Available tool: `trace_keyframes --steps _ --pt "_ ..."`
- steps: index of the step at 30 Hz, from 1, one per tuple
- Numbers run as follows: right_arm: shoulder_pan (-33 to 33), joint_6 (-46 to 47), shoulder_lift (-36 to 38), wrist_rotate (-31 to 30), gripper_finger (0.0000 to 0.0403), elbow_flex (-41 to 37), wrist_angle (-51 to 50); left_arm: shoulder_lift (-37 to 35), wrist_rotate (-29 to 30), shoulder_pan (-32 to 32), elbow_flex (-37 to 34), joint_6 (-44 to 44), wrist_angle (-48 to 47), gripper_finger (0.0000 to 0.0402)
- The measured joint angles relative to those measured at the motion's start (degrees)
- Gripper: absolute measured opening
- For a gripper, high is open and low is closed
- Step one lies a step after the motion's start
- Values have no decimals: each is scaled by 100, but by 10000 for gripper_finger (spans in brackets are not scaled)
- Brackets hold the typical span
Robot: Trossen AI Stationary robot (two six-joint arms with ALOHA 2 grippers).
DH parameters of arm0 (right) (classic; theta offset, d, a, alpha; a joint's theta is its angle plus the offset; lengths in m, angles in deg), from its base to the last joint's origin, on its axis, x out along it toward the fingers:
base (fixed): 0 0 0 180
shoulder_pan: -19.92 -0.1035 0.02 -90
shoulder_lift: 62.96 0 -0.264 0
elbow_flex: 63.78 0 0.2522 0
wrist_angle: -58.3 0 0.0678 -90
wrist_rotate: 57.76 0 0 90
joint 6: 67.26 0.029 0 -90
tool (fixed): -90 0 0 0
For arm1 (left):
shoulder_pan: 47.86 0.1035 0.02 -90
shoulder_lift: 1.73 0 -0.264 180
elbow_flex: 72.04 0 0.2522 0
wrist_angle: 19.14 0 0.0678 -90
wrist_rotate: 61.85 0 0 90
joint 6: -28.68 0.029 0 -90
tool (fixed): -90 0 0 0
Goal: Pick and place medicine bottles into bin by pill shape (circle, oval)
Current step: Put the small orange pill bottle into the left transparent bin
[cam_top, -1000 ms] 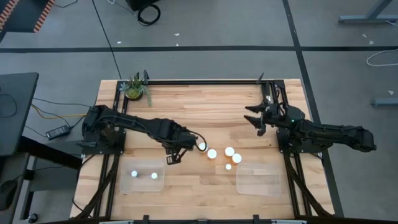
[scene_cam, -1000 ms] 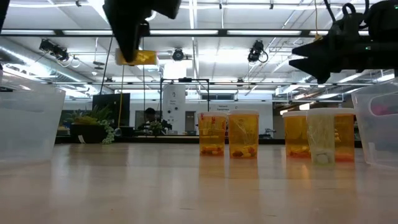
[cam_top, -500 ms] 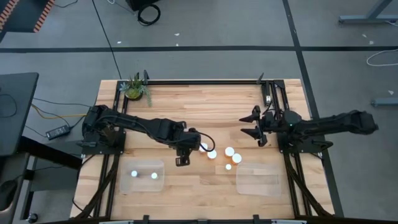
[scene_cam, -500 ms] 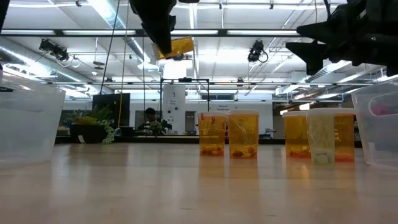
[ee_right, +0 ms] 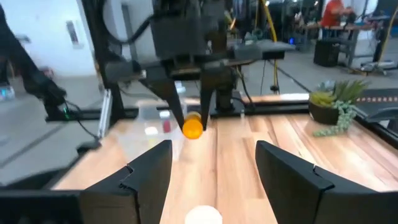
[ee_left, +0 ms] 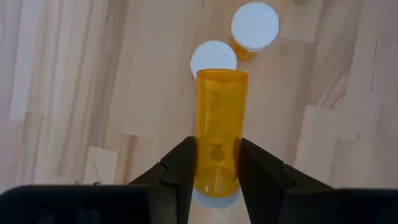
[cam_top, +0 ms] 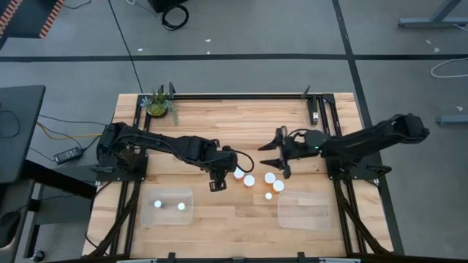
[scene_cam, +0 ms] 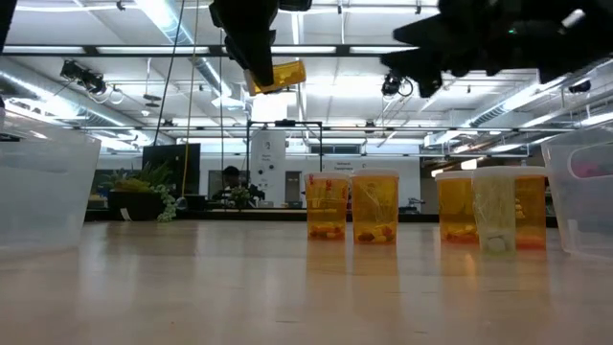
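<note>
Nearest the front edge of the table (cam_top: 219,117) I have the two clear bins: the left bin (cam_top: 168,207), with two white caps already showing in it, and the right bin (cam_top: 303,210), which looks empty from above. Just behind them, near the middle, the standing medicine bottles (cam_top: 267,184) cluster with white caps up.

My left gripper (ee_left: 217,163) is clamped on an amber bottle (ee_left: 218,127), lifted clear of the wood at the cluster's left side. The bottle lies across the fingers, cap back toward the arm and base pointing out, tilted rather than upright. The left bin sits toward the front-left corner from it, so I judge the coming carry runs that way, if these pills belong there, which I cannot read.

Farther back, my right gripper (cam_top: 276,152) hangs with fingers spread and nothing between them, just behind the cluster, closer to those bottles than the left.
</note>
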Motion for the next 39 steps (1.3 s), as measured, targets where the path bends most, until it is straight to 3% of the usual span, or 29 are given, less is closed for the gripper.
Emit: trace_keyframes --steps 7,14,39 --pt "-60 -303 -1258 -4 229 748 -126 0 -4 3 0 -142 14 121" --pt "-355 -609 -1955 -11 227 1246 7 0 0 65 0 -301 144 117" --pt "-452 -864 -2378 -131 225 1684 177 2 44 74 0 -36 785 118"
